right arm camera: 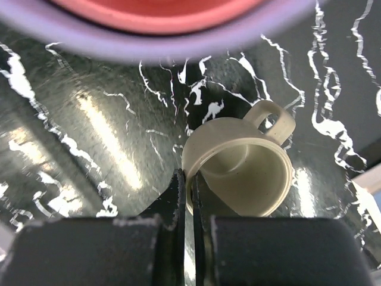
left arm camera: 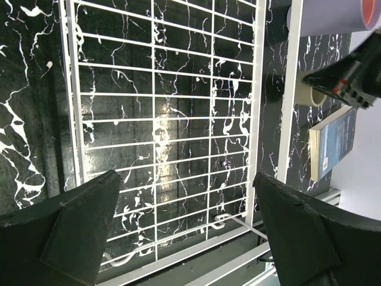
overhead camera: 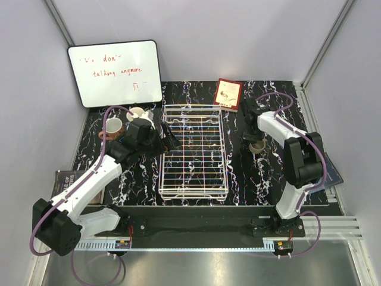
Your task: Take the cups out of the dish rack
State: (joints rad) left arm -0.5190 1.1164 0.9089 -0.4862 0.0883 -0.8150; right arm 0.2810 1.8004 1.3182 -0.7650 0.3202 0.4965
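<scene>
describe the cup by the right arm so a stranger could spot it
Find the white wire dish rack mid-table, then look right of it. The beige mug sits there, rim pinched by the right hand. It is the only beige cup on that side.

Our left arm (overhead camera: 89, 185) stretches forward and inward, and the left gripper (left arm camera: 186, 179) has its jaws spread wide. Our right arm (overhead camera: 296, 156) folds at the elbow. The right gripper (right arm camera: 191, 179) points down, its fingers pinching the near rim of the grey-beige mug (right arm camera: 238, 173).
</scene>
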